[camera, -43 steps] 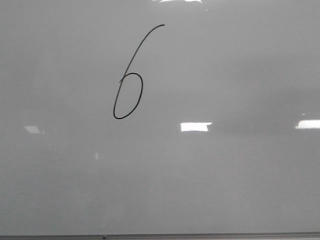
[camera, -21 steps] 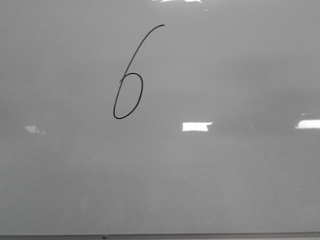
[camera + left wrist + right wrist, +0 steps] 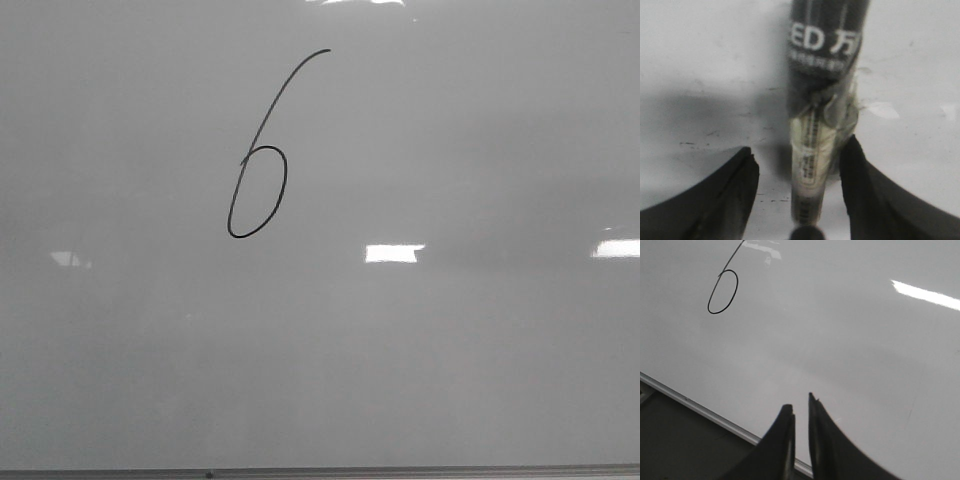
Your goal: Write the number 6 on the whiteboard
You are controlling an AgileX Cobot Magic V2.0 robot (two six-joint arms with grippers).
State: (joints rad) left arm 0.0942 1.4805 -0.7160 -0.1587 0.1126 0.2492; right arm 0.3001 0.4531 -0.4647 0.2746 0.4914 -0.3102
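The number 6 [image 3: 265,148] is a thin black line with a tall slanted stroke and a narrow loop, on the upper left of the whiteboard [image 3: 450,350]. It also shows far off in the right wrist view [image 3: 723,292]. My left gripper [image 3: 800,145] is open. A black marker [image 3: 825,75] with white lettering and pale tape lies between its fingers; one finger is next to it and the other stands clear. My right gripper [image 3: 798,401] is shut and empty, over the whiteboard [image 3: 840,330] near its edge. Neither gripper shows in the front view.
The board's thin frame edge [image 3: 320,472] runs along the bottom of the front view. In the right wrist view the frame edge [image 3: 700,410] borders a dark surface [image 3: 675,445]. Bright rectangular light reflections [image 3: 393,253] lie on the board.
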